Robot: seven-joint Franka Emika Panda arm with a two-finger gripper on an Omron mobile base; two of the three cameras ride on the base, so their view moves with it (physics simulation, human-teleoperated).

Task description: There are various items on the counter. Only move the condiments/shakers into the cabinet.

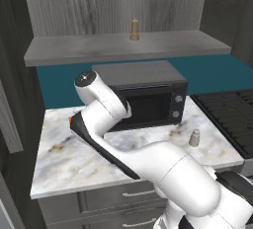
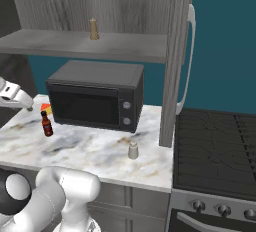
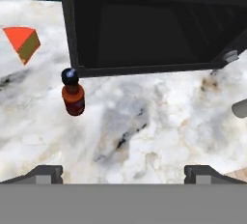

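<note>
The dark red sauce bottle (image 3: 73, 94) with a black cap stands on the marbled counter (image 3: 144, 121), ahead and left of my gripper (image 3: 126, 174). The gripper's jaws are open wide with nothing between them. In the right base view the hand (image 2: 15, 98) hovers at the far left, just above and left of the bottle (image 2: 47, 124). The pale shaker (image 2: 133, 150) (image 1: 195, 137) stands near the counter's right front. On the grey cabinet shelf (image 2: 115, 46) the tan shaker (image 2: 93, 29) (image 1: 134, 29) stands upright. My arm hides the bottle in the left base view.
An orange food wedge (image 3: 23, 42) (image 2: 45, 108) lies behind the bottle, by the black microwave (image 2: 97, 101) (image 1: 146, 97). A stove (image 2: 215, 146) adjoins the counter on the right. Grey drawers (image 1: 123, 198) run below the counter's front edge.
</note>
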